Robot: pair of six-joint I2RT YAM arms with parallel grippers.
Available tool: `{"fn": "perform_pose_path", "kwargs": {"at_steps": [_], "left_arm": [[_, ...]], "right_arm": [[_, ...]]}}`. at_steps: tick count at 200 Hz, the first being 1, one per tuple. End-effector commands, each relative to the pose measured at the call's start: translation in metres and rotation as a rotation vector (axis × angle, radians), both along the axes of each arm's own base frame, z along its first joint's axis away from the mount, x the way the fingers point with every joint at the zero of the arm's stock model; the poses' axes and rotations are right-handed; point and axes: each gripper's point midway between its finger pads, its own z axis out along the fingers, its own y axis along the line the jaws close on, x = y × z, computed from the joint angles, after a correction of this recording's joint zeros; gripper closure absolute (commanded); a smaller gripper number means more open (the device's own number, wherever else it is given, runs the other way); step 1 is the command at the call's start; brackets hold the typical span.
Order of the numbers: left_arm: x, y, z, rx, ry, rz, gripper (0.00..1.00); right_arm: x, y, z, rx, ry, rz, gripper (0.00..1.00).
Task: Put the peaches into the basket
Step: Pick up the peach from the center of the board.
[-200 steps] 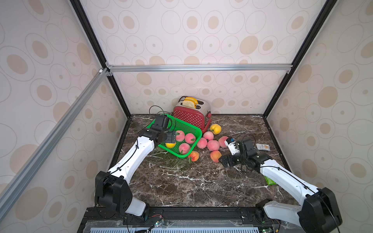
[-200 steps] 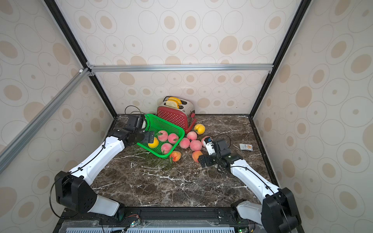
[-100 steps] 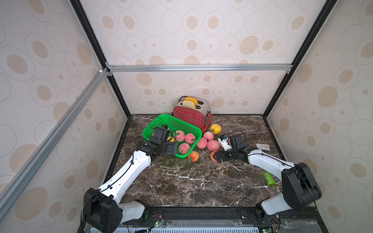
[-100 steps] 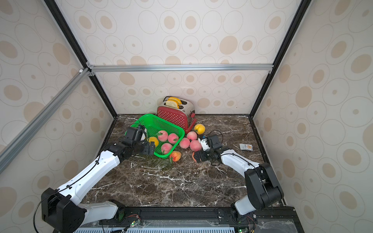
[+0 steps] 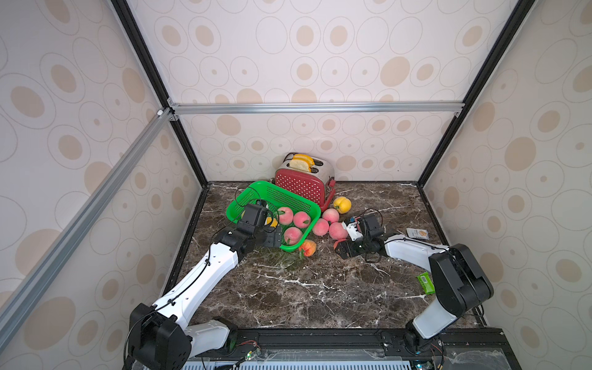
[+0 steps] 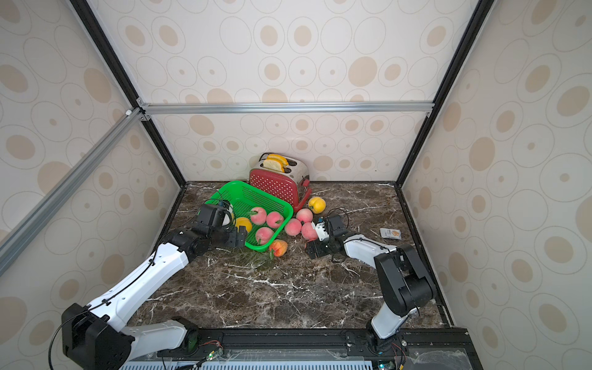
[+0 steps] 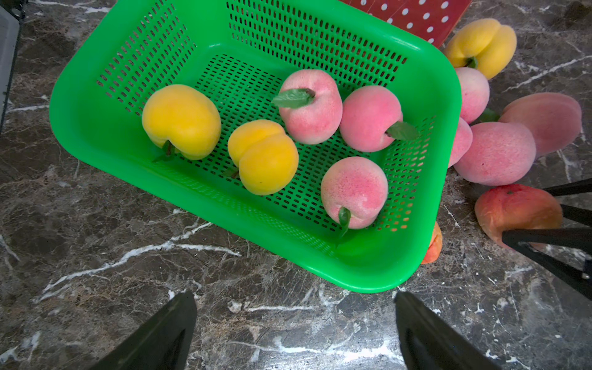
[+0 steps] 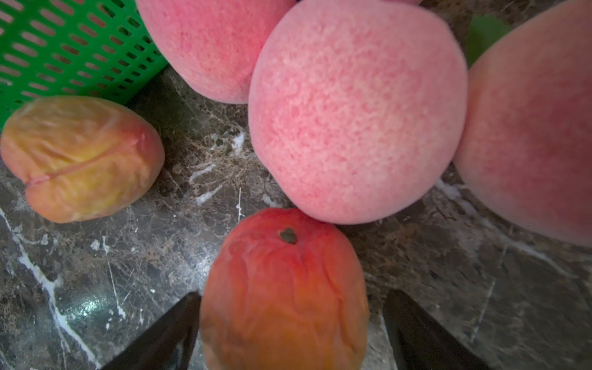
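While our right gripper straddles the red peach, one finger touching and the other just off, nothing is clamped. A pink peach sits against it at 12 o'clock, so a lopsided squeeze could squirt the red one free and send both rolling. At 10 o'clock our left gripper hangs spread and empty by the basket, which holds five.

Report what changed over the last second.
The left hand drew back from over the basket to its near rim, open and empty. The right hand advanced to straddle the orange-red peach, not yet gripping it. The basket, the toaster and the yellow peach beside it stayed put.
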Motion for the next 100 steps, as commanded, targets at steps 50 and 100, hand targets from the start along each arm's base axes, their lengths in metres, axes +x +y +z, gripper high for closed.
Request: {"fn": "perform_pose_path", "kwargs": {"at_steps": [50, 100], "left_arm": [[0.004, -0.005, 0.007, -0.023, -0.019, -0.004, 0.01], [0.001, -0.006, 0.003, -0.028, -0.008, -0.007, 0.01]], "right_arm": [[0.005, 0.009, 0.0, 0.024, 0.003, 0.004, 0.27], [-0.001, 0.009, 0.019, 0.005, -0.033, 0.018, 0.3]]}}
